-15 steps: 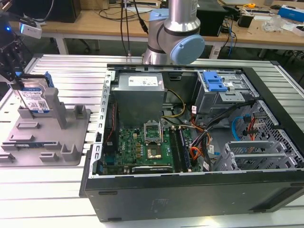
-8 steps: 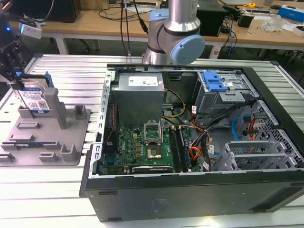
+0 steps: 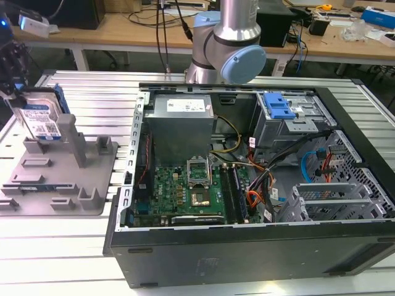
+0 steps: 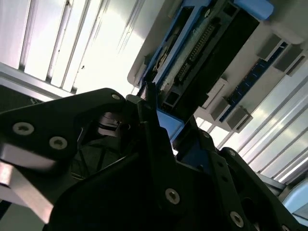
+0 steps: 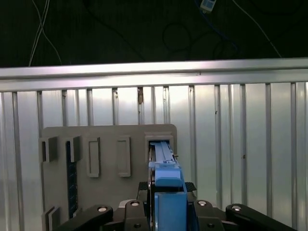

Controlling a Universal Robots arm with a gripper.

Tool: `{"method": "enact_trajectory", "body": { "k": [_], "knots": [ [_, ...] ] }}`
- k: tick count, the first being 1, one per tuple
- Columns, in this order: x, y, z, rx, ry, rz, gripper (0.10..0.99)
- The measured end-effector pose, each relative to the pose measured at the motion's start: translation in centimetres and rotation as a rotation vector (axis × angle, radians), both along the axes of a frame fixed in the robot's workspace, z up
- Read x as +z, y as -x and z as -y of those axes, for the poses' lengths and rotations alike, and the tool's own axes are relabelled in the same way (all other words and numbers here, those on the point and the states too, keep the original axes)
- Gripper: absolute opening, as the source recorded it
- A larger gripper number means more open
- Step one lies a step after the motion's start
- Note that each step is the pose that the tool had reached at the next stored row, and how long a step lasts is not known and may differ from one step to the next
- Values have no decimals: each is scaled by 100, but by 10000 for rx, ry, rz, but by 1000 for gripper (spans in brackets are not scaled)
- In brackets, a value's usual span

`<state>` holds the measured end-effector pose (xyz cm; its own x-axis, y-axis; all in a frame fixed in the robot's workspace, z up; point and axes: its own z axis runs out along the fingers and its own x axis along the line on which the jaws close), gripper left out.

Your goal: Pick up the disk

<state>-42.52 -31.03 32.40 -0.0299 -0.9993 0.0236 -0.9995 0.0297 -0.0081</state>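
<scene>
The disk (image 3: 41,118), silver with a blue-and-white label and blue side rails, stands tilted at the exterior view's far left. Its lower end is at the back slot of the grey holder (image 3: 62,179), between the upright posts. My dark gripper (image 3: 13,86) is at its upper end. In the first wrist view the disk (image 5: 166,185) is edge-on between my black fingers (image 5: 144,190), the gripper (image 5: 166,188) shut on it, above the holder (image 5: 115,197). In the second wrist view the disk's (image 4: 202,43) connector end faces the camera, away from the holder (image 4: 269,57).
An open computer case (image 3: 247,185) with its motherboard, power supply and cables fills the middle and the exterior view's right. A blue drive-bay latch (image 3: 278,108) sits at its back. The arm's base (image 3: 228,49) stands behind the case. The ribbed metal table (image 3: 80,86) lies all around.
</scene>
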Motion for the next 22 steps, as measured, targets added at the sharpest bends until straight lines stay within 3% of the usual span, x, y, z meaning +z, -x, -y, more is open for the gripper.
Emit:
{"method": "enact_trajectory", "body": {
  "k": [1,3,5,7,9,16,22],
  "knots": [
    [102,0,0,0,0,0,369],
    [192,0,0,0,0,0,369],
    [361,0,0,0,0,0,369],
    [450,0,0,0,0,-1,369],
    [606,0,0,0,0,1,369],
    [950,0,0,1,0,0,369],
    [1303,0,1,1,-1,0,369]
  ]
}}
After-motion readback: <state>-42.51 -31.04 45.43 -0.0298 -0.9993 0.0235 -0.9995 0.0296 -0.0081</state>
